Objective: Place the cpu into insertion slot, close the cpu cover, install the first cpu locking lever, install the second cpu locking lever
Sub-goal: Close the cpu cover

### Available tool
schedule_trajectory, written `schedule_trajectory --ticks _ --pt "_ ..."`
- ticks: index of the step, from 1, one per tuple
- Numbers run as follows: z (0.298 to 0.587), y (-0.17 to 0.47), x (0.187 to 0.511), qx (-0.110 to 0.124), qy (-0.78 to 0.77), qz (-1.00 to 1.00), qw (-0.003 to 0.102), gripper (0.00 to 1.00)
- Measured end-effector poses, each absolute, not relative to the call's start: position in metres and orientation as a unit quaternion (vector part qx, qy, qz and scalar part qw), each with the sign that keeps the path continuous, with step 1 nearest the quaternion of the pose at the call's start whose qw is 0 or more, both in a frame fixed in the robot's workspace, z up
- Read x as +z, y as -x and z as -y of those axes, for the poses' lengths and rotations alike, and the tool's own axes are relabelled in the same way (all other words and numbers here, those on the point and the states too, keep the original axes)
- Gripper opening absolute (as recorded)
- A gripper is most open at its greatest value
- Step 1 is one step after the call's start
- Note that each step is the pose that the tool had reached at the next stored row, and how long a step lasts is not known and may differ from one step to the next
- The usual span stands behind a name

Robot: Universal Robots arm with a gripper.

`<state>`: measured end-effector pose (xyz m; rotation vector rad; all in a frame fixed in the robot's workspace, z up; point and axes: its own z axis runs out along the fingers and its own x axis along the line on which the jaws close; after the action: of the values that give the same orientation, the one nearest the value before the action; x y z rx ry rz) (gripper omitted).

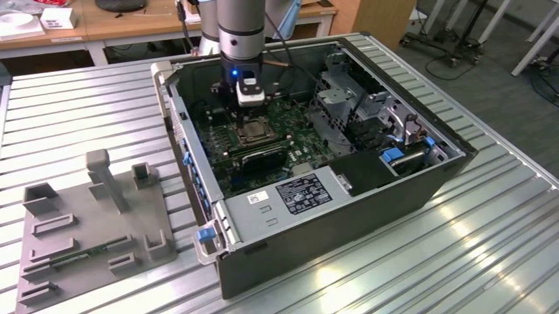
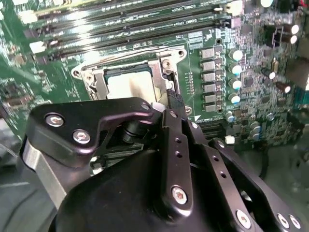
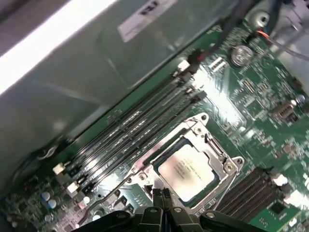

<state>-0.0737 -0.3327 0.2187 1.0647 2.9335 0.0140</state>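
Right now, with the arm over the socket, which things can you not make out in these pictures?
1. First wrist view: whether the locking levers are latched. They are thin and blurred, and the gripper covers one corner of the cpu cover.
2. Second wrist view: the gripper hides the near part of the cpu and the cpu cover.
3. Exterior view: the cpu is too small to judge its seating.

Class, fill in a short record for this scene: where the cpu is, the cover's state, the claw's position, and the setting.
cpu: seated on the motherboard, pale top showing
cpu cover: down, framing the cpu
claw: shut, tips at the cover's edge
setting: open computer case on a slatted table
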Motion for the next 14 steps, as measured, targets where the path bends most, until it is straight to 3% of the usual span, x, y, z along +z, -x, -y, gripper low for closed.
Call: schedule_trajectory --ticks 14 --pt "0.3327 0.0737 0.2172 0.006 -0.219 -0.976 0.01 0.11"
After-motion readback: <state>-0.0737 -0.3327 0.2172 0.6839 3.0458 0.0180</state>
